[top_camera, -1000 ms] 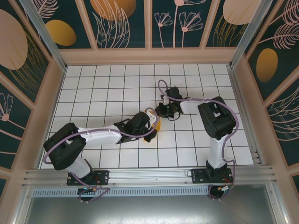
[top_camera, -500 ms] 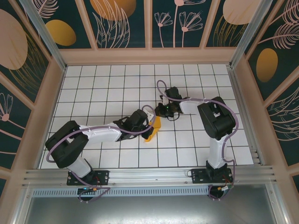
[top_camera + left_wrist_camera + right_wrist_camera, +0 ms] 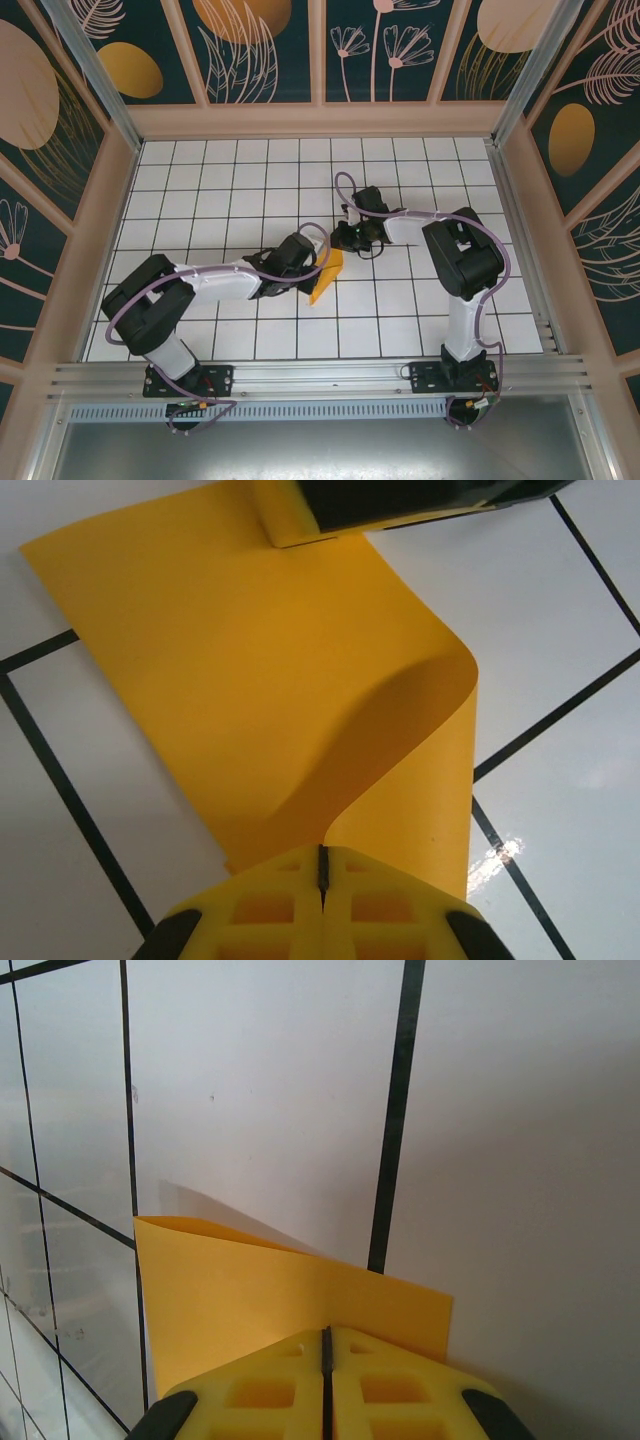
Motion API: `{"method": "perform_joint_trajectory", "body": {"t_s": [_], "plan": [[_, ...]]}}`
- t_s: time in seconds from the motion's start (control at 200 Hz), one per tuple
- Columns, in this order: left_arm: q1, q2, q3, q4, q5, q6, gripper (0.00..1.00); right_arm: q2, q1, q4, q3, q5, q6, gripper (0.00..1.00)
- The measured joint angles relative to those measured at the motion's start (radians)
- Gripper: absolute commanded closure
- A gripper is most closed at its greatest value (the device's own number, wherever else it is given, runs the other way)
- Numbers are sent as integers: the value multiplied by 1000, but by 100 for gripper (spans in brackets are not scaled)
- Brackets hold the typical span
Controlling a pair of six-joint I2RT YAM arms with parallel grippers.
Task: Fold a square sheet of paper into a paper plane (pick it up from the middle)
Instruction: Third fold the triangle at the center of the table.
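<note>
My left tool (image 3: 322, 868) and right tool (image 3: 326, 1348) each pinch an opposite edge of the square sheet of paper (image 3: 250, 670), curling limp at the middle of the surface (image 3: 230, 180): light, floppy, best held by edges.

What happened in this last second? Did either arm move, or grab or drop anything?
The left tool slid back to the left, toward its own arm's base, drawing the orange-yellow sheet of paper out, so more of it shows from above. Nothing was grabbed or released: both tools stay shut on the sheet. The right tool barely moved.
</note>
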Motion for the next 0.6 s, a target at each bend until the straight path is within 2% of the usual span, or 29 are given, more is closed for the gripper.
{"method": "perform_joint_trajectory", "body": {"t_s": [0.6], "plan": [[3, 48, 10, 0, -19, 5, 100, 0, 3, 2, -1, 8, 3, 91]]}}
